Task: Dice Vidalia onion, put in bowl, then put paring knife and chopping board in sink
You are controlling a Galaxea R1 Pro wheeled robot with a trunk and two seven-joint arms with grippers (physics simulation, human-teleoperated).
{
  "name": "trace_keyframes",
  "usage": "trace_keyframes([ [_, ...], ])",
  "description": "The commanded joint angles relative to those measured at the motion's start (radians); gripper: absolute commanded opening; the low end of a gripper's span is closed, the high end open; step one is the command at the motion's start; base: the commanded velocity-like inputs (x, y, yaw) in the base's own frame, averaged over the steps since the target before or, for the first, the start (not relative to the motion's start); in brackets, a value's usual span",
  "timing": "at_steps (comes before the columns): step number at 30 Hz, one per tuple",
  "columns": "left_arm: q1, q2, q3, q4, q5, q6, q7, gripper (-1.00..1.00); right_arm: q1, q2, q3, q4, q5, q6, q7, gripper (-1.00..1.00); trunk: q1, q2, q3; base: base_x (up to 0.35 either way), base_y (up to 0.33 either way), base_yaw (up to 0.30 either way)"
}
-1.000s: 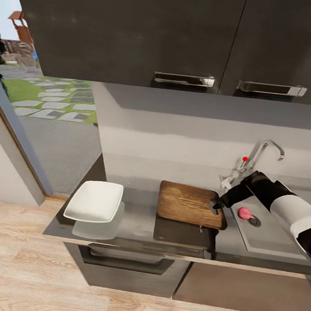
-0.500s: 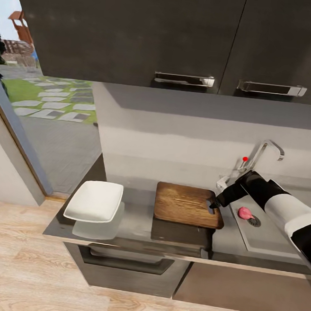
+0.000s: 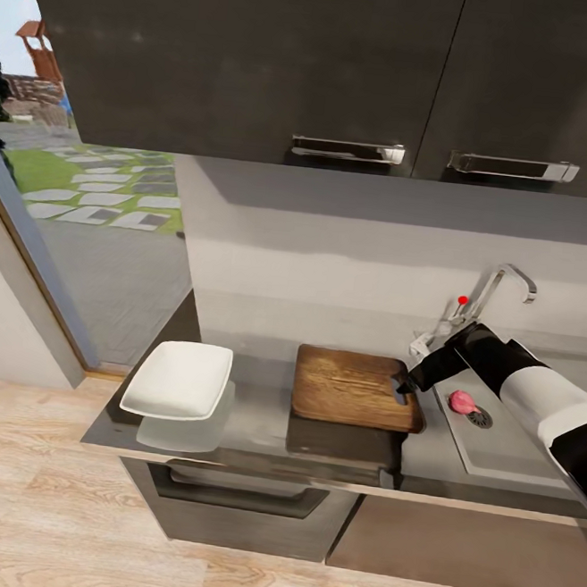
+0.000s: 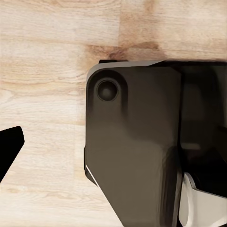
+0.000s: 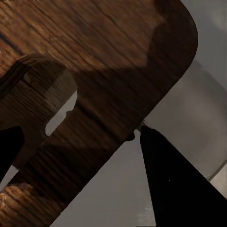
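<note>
Nudged slightly rightward, board (image 3: 353,388) is lying on tabletop (image 3: 254,420) with right pincer (image 3: 400,386) pinching its handle-slot end beside sink (image 3: 503,444).

Chopping board (image 5: 109,61) close up, dark wood grain, rounded corner, handle slot (image 5: 61,113) showing grey through it. Grey tabletop (image 5: 189,118) beside it. Dark end effector finger (image 5: 175,184) over the tabletop, tip at the board's edge.

I can read no text, label, brand, number or sign anywhere before me: nothing on the cabinets (image 3: 262,57), the board (image 3: 352,387), the bowl (image 3: 179,379) or the sink (image 3: 503,448).
</note>
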Motion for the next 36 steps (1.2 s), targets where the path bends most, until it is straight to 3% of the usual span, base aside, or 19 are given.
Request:
trace_keyframes([
  [1, 0.000, 0.001, -0.008, -0.001, 0.008, -0.002, 0.008, 1.00, 0.000, -0.001, -0.004, -0.003, 0.008, 0.006, 0.006, 1.00, 0.001, -0.002, -0.002, 0.000, 0.000, 0.000],
  [30, 0.000, 0.001, -0.008, -0.001, 0.008, -0.002, 0.008, 1.00, 0.000, -0.006, -0.006, -0.004, 0.009, 0.005, 0.005, 1.00, 0.001, -0.002, -0.002, 0.000, 0.000, 0.000],
  [36, 0.000, 0.001, -0.008, -0.001, 0.008, -0.002, 0.008, 1.00, 0.001, -0.010, -0.012, -0.003, -0.007, 0.006, -0.045, 1.00, 0.001, -0.002, -0.002, 0.000, 0.000, 0.000],
])
